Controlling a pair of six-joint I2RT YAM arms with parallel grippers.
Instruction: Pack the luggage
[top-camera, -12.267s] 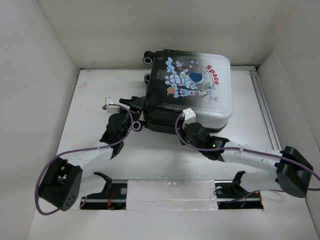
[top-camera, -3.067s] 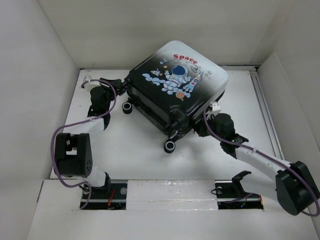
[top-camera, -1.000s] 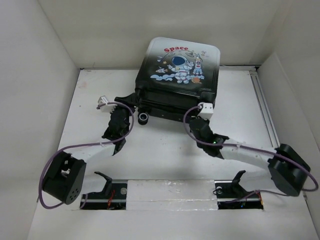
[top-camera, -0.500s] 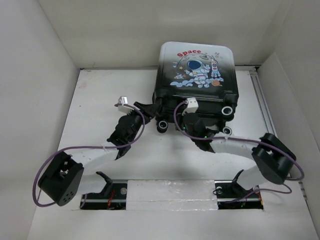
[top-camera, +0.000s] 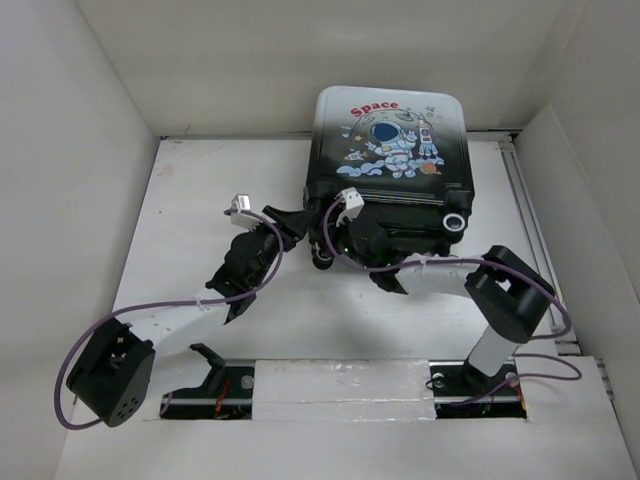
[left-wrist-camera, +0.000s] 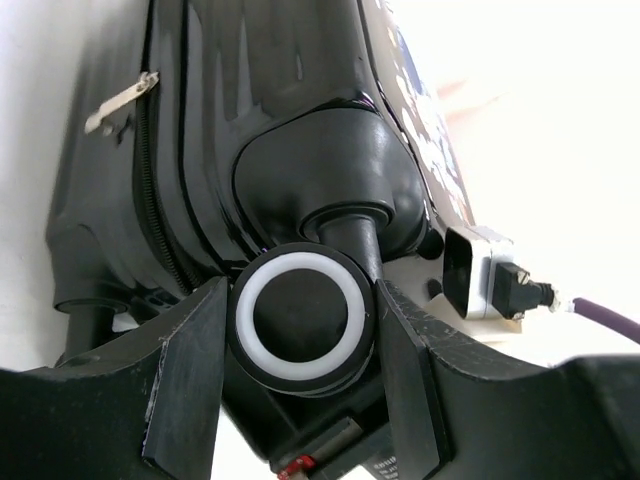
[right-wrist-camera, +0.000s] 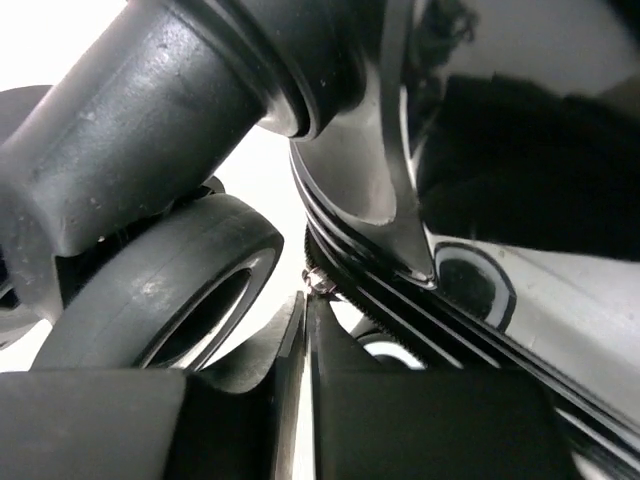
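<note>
The luggage (top-camera: 390, 140) lies closed and flat at the back of the table, astronaut print up, wheels toward me. My left gripper (top-camera: 298, 226) is at its near left corner. In the left wrist view its jaws (left-wrist-camera: 300, 300) close round a black wheel with a white ring (left-wrist-camera: 300, 318), one finger (left-wrist-camera: 190, 380) touching each side. My right gripper (top-camera: 335, 240) is pressed against the near side beside it. In the right wrist view (right-wrist-camera: 307, 300) its jaws are pinched together on a small metal zipper pull (right-wrist-camera: 318, 280) at the zipper line, beside another wheel (right-wrist-camera: 170, 300).
White walls enclose the white table (top-camera: 200, 190) at left, back and right. A metal rail (top-camera: 525, 210) runs along the right edge. A taped strip (top-camera: 340, 385) and the arm bases lie along the near edge. A second zipper tab (left-wrist-camera: 120, 100) hangs on the shell's side.
The luggage has turned from wheels left to wheels toward me and shifted slightly right. My right gripper has slid left along its near side. My left gripper stays at the corner wheel.
</note>
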